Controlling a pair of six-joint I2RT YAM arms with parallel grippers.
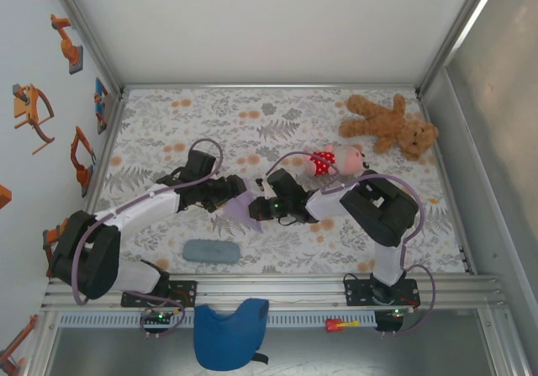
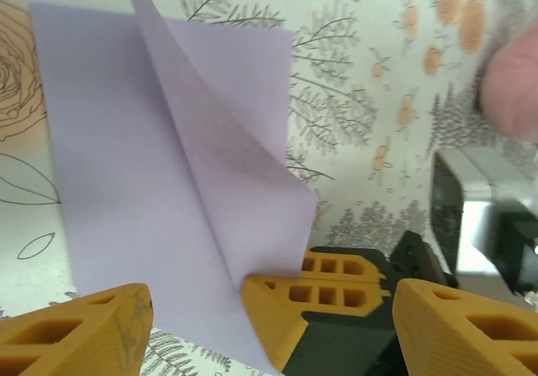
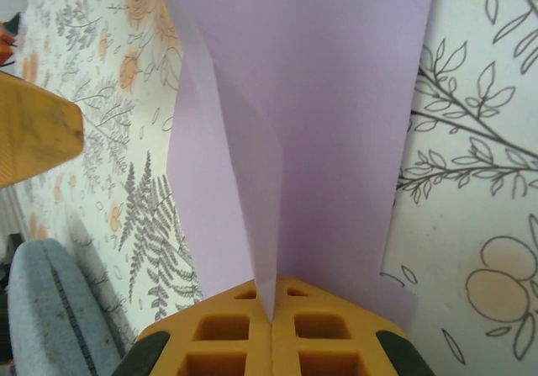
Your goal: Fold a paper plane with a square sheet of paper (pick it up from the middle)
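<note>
Right gripper [image 3: 273, 304] clamps the square sheet of paper [image 3: 336, 98] at its fold; left gripper [image 2: 269, 309] released

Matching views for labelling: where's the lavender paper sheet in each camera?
Top external: paper sheet mid-table, between left hand and right hand.
Left wrist: sheet left and centre, one flap raised.
Right wrist: sheet centre, rising from the bottom edge.
Shared landmark: right hand pinching the sheet.
</note>
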